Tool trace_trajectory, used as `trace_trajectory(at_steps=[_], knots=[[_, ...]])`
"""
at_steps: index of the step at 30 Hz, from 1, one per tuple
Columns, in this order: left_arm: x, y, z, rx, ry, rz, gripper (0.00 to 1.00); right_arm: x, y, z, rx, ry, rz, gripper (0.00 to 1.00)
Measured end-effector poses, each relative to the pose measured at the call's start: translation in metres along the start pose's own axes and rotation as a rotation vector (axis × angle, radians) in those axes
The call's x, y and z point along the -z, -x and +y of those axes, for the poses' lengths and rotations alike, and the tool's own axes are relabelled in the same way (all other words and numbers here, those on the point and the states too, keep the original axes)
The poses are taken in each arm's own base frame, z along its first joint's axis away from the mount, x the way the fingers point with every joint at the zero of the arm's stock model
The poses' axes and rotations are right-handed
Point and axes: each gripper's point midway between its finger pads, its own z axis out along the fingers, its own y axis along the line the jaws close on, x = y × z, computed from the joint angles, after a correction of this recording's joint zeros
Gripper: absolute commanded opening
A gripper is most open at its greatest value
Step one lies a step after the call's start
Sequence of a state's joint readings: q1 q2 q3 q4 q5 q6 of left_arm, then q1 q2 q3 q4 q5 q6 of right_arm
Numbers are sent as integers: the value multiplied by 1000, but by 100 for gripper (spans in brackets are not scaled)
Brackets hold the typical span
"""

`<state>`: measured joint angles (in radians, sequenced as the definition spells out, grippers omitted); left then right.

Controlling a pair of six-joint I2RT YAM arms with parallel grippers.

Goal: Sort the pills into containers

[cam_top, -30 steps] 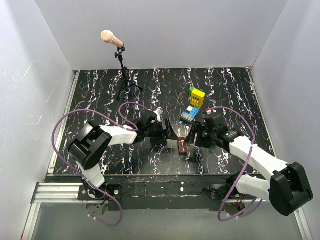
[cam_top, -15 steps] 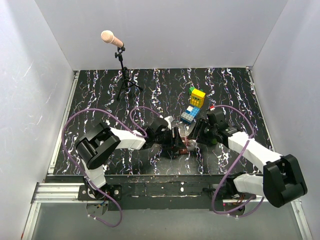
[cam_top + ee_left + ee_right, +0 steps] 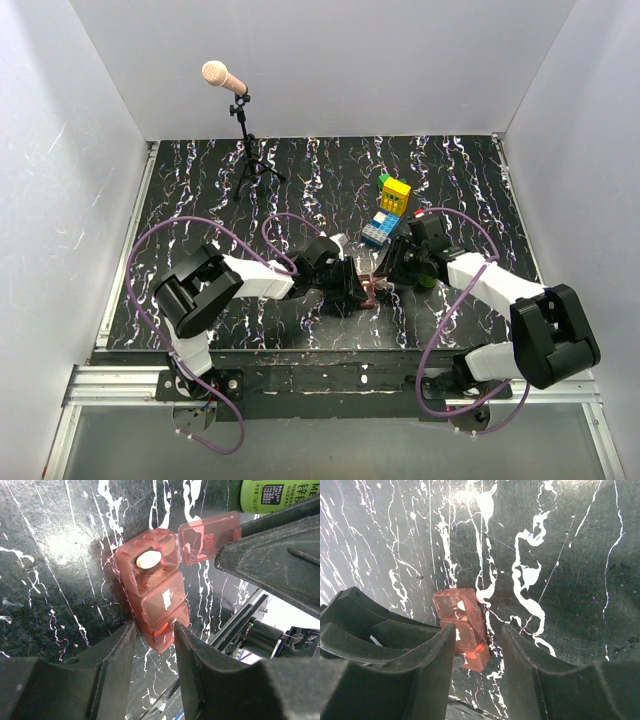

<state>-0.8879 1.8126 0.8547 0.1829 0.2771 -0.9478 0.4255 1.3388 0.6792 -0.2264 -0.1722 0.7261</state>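
Left pincer (image 3: 154, 630) grips the red pill box (image 3: 162, 597) so it cannot slide; our right pincer (image 3: 479, 630), spread, seems to prop its lid (image 3: 205, 542) at two o'clock.

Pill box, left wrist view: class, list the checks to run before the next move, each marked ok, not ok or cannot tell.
1. End compartment's flap lid open: ok.
2. One white pill inside that compartment: ok.
3. Fingers of left gripper flank the near end of the pill box: ok.
4. That grip firm: cannot tell.
5. Fingers of right gripper apart: ok.
6. Cap of green bottle off: cannot tell.
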Motion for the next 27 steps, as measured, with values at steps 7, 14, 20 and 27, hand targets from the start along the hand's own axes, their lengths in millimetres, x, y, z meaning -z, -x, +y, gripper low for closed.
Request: trace_trajectory(at_steps=[7,14,20,27], knots=[[-4,1,1,-12,17,10,31,-2,5,6,8,26,-5,44],[-5,3,0,-25,19,14,30,-9,5,7,19,32,10,39],[-6,3,0,-33,25,21,29,-9,4,9,23,48,21,36],[-8,4,-2,-44,30,34,29,-3,6,17,31,75,12,33]])
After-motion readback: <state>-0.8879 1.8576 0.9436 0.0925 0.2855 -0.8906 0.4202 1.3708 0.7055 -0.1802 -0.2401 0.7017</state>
